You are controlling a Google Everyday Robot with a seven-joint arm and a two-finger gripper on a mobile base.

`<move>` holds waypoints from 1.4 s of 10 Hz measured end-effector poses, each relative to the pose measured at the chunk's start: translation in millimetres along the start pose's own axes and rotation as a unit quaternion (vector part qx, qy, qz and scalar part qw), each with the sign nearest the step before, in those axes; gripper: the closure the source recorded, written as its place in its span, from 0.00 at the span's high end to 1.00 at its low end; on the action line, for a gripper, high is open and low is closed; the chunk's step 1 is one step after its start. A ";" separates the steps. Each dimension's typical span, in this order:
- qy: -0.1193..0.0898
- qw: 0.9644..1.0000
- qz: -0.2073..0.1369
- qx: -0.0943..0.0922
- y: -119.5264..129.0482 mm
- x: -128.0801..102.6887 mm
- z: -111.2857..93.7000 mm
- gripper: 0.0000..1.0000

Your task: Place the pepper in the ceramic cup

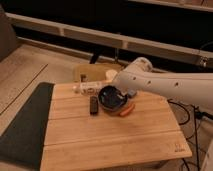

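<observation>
The pale slatted wooden counter (110,137) carries a wide dark blue-black bowl (111,97). Just behind the bowl stands the small cream-white ceramic cup (111,76). The claw (129,95) hangs high above the counter (wide or narrow, I cannot tell). The slim orange-red pepper (127,110) lies on the counter by the bowl's front right. A descent there could clip the rim and roll the pepper away.

Pepper (127,110): orange-red. Cup (111,76): cream-white. Bowl (111,97): dark blue-black. Remote (93,105): black. Table (110,142): pale wood, plank lines. Mat (25,125): dark grey-green. Arm (165,85): white; gripper (131,94), high above the table
</observation>
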 end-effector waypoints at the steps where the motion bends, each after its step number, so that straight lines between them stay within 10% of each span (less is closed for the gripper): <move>1: 0.004 1.000 0.009 0.002 -2.6 -5.7 6.4 0.65; 4: 0.025 0.995 0.097 0.014 -45.6 -45.9 32.6 0.65; 7: 0.077 0.981 0.172 0.039 -92.5 -60.6 44.1 0.65; 14: 0.112 0.958 0.228 0.134 -163.8 -54.6 74.2 0.65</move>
